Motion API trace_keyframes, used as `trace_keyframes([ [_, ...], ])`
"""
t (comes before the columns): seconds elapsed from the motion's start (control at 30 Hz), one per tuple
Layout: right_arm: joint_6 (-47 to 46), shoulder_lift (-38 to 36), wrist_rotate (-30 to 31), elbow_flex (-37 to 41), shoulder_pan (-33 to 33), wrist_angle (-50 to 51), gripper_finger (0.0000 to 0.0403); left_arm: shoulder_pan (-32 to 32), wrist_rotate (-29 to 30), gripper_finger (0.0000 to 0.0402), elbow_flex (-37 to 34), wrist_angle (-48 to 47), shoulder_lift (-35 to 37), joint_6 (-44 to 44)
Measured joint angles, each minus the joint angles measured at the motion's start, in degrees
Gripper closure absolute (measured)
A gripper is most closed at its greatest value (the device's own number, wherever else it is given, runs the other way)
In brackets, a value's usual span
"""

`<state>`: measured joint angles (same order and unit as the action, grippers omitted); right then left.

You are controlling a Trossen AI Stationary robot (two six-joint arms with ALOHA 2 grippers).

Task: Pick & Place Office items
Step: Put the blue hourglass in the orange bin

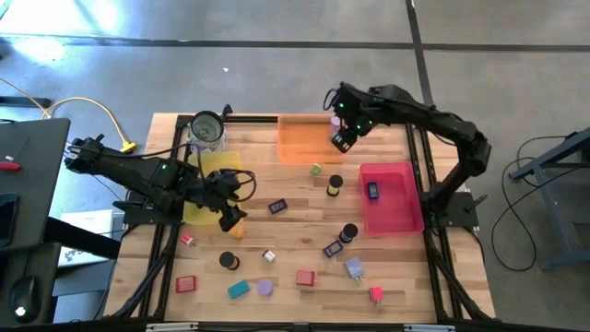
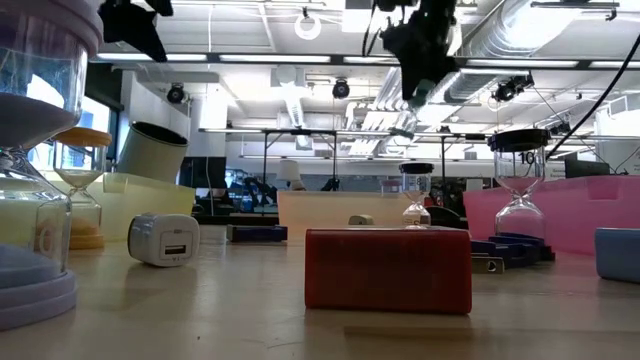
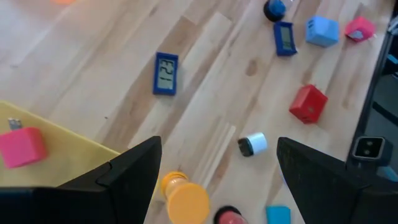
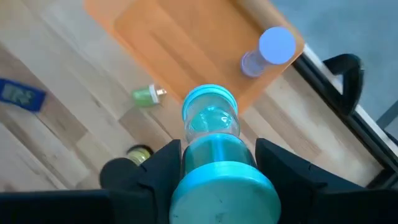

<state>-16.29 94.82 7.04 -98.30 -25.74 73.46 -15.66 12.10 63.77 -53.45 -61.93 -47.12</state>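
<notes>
Right tool (image 4: 214, 163), upper middle of frame, clamped on teal hourglass (image 4: 211, 130) above orange tray (image 4: 186, 46). Probably mid-placement; lowering and release needed next. Left tool (image 3: 217, 168) spread apart, empty.

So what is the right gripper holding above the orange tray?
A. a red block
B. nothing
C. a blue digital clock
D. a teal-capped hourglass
D: in the right wrist view the right gripper is shut on a teal-capped hourglass over the orange tray.
</notes>
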Motion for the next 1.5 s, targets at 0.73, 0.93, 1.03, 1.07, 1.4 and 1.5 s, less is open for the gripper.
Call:
trace_keyframes([
  [0.73, 15.3, 18.5, -1.0, 0.1, -5.8, -7.6, 0.0221, 9.8, -3.8, 0.0090, 0.0, 6.8, 0.0, 2.7],
  [0.93, 16.1, 21.3, -0.7, 0.1, -7.0, -8.9, 0.0221, 9.4, -3.5, 0.0090, 0.0, 6.8, 0.0, 2.8],
  [1.03, 16.1, 22.5, -0.8, 0.1, -7.6, -9.2, 0.0221, 9.5, -3.1, 0.0090, 0.0, 6.8, 0.0, 4.5],
  [1.07, 16.2, 22.9, -0.8, 0.1, -7.8, -9.2, 0.0221, 9.7, -3.0, 0.0090, 0.0, 6.8, 0.0, 5.0],
  [1.4, 17.7, 24.6, -1.5, 0.0, -10.0, -11.3, 0.0219, 11.2, -3.0, 0.0090, 0.0, 6.8, 0.0, 5.4],
  [1.5, 17.9, 24.6, -1.4, 0.0, -9.9, -11.6, 0.0209, 11.2, -2.7, 0.0090, 0.0, 6.8, 0.0, 5.4],
])
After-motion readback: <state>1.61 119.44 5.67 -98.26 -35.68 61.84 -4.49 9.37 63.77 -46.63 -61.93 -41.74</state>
